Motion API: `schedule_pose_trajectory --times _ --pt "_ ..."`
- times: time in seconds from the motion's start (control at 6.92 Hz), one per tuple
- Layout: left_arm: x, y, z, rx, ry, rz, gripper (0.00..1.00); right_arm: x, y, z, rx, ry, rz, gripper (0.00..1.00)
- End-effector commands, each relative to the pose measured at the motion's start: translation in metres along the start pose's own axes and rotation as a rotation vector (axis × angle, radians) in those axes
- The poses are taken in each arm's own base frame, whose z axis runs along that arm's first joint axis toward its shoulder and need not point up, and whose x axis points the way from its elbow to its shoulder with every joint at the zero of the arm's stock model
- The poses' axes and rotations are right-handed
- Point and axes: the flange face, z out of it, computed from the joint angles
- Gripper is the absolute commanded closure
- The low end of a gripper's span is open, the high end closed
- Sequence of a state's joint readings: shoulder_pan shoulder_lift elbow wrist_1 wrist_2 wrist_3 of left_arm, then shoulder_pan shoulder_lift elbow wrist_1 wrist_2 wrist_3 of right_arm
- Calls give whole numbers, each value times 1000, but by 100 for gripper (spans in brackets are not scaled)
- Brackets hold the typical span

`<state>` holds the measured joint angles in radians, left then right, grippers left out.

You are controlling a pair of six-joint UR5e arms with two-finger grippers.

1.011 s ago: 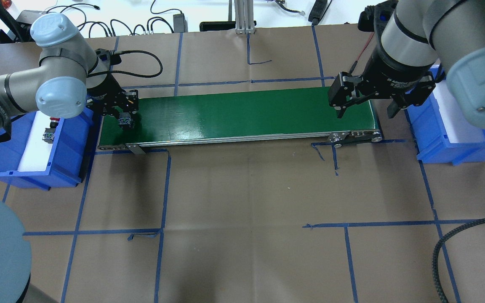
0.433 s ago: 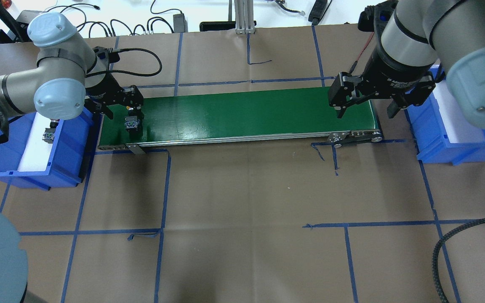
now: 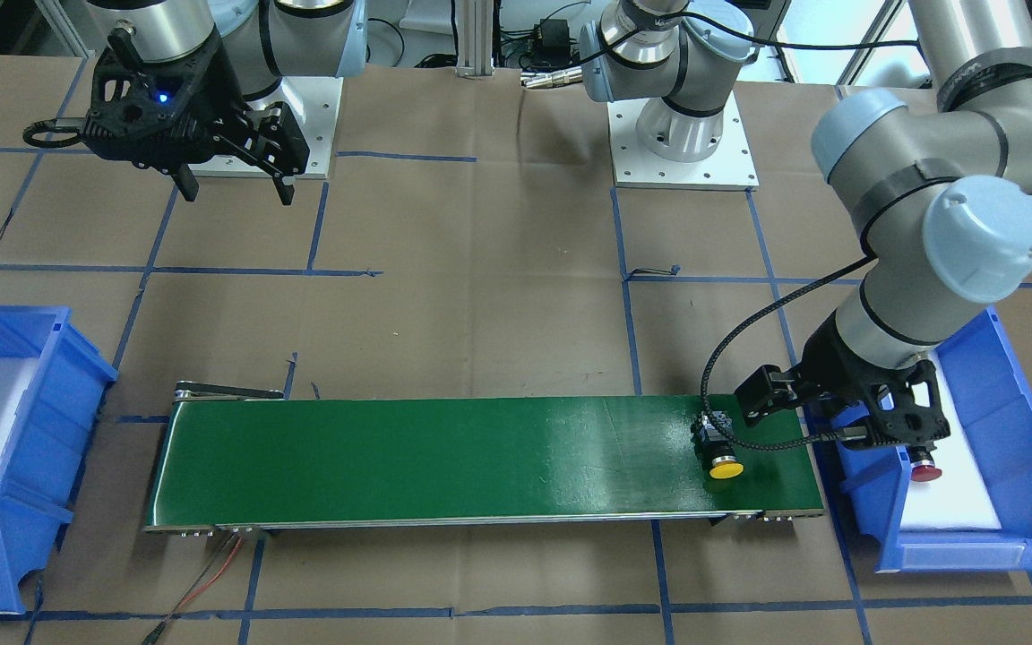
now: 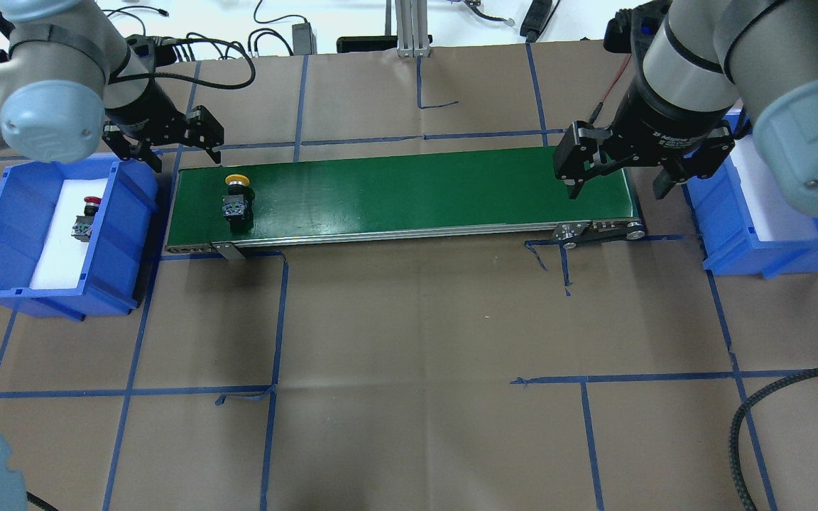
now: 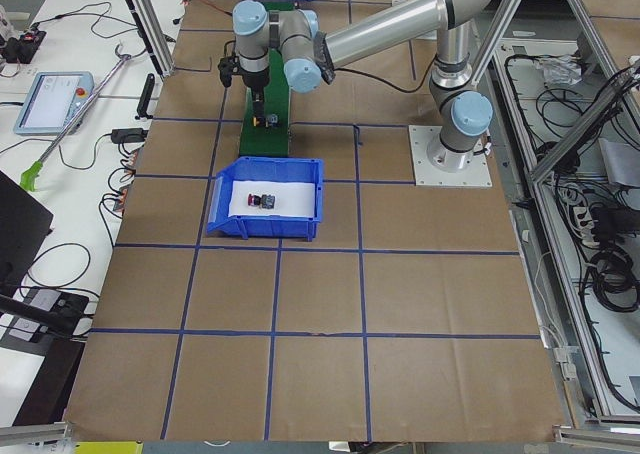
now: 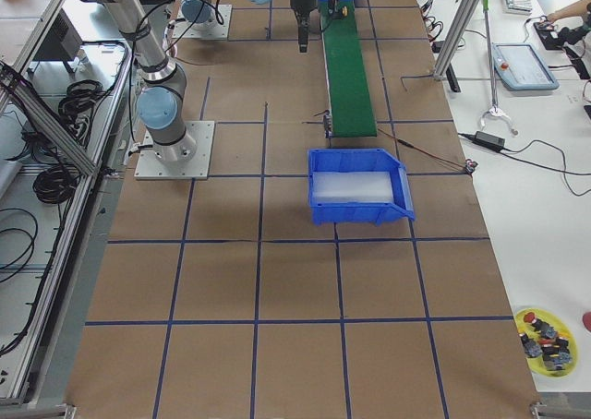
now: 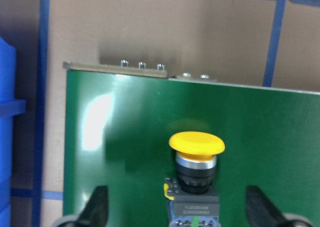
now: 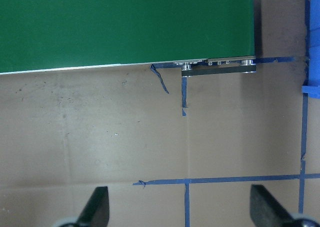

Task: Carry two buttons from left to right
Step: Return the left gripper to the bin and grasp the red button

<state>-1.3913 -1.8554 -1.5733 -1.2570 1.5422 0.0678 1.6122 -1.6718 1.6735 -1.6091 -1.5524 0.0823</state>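
The yellow button (image 4: 237,197) lies on the left end of the green conveyor belt (image 4: 409,188), cap pointing away from the robot; the left wrist view shows this yellow button (image 7: 196,159) from close above. The red button (image 4: 86,215) rests on white foam in the left blue bin (image 4: 121,284). My left gripper (image 4: 183,156) hangs open above the belt's left end, apart from the yellow button, and its fingers (image 7: 98,207) hold nothing. My right gripper (image 4: 618,186) hovers open over the bare table on the near side of the belt, and its fingers (image 8: 97,204) are bare.
The right blue bin (image 4: 750,248) with a white foam floor stands just past the belt's right end. Blue tape lines cross the brown table cover. A black cable (image 4: 757,404) curls at the near right. Cables and boxes lie beyond the table's far edge.
My left gripper has let go of the yellow button and risen almost straight up. The button has shifted a little to the right along the belt. The right arm has not moved.
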Motion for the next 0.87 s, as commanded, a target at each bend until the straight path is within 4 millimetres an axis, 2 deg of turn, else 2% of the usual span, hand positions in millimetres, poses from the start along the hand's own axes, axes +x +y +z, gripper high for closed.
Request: schedule_pose_trajectory --times 0.0,0.29,0.43,0.72 --pt "1 10 -58 -22 1 10 0 0 0 0 0 0 1 0" --pt "-17 5 -61 -9 1 7 0 0 0 0 0 0 1 0" --pt "-43 0 -62 -2 -3 32 0 -1 0 0 0 0 -1 0" --pt "-112 -6 -56 -8 -2 83 0 0 0 0 0 0 1 0"
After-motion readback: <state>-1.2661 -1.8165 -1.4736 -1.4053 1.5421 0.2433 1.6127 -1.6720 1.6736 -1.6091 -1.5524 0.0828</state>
